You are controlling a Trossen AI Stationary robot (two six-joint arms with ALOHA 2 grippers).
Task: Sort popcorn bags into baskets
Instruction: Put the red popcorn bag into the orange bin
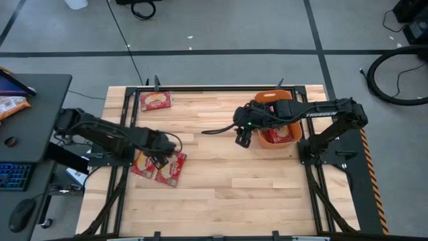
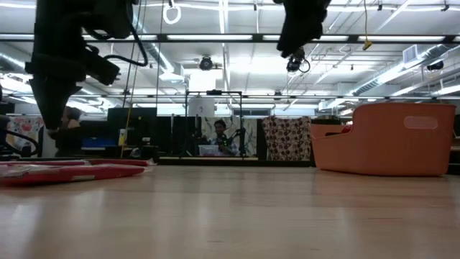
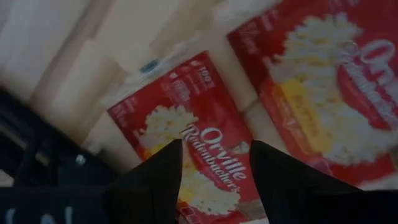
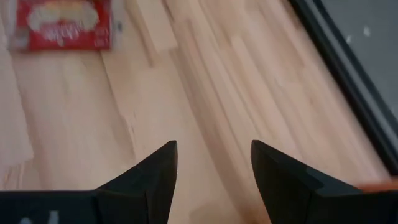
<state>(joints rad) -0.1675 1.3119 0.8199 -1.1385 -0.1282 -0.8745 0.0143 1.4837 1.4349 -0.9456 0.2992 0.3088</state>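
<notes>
Two red popcorn bags (image 1: 144,164) (image 1: 172,167) lie flat side by side at the table's left. A third bag (image 1: 155,100) lies near the far edge and shows in the right wrist view (image 4: 62,25). The orange basket (image 1: 275,99) stands at the right with red bags (image 1: 281,134) inside. My left gripper (image 1: 162,155) hovers open over the pair of bags, its fingers straddling one bag (image 3: 205,162) from above with the other bag (image 3: 336,81) beside it. My right gripper (image 1: 243,139) hangs open over bare wood (image 4: 214,146), just left of the basket (image 2: 384,140).
Bare wood fills the table's middle and near half (image 1: 234,194). A black frame (image 1: 221,87) rims the table. A side desk at the left holds an orange snack bag (image 1: 10,106). A person (image 2: 219,137) sits far behind the table.
</notes>
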